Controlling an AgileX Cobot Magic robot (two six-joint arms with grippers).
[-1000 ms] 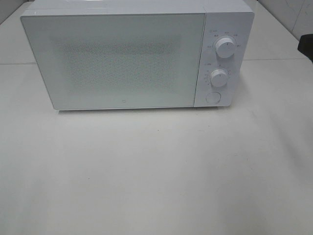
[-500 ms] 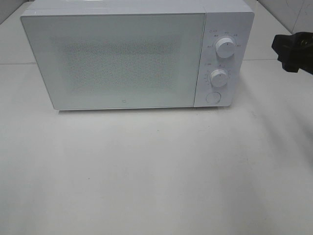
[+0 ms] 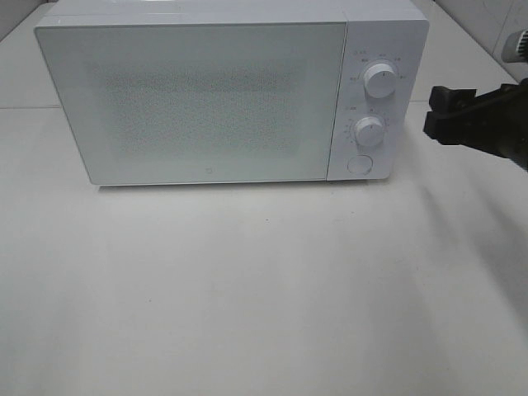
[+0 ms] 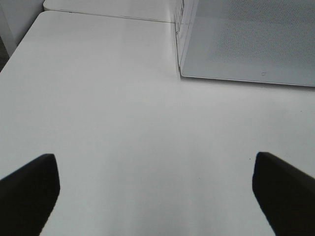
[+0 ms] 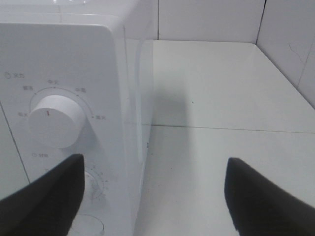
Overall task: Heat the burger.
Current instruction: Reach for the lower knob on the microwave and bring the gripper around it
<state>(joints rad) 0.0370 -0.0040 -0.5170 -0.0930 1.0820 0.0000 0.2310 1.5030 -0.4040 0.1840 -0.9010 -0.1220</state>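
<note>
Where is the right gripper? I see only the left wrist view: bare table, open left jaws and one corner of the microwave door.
Observer: The right gripper is by the right end of the microwave, near the control panel, touching nothing.
Operator: Are its jaws open?
Observer: Yes, open and empty. The right wrist view faces the upper knob.
Operator: Is the burger visible anywhere?
Observer: No. The exterior view shows the door fully shut, and nothing can be seen through it.
</note>
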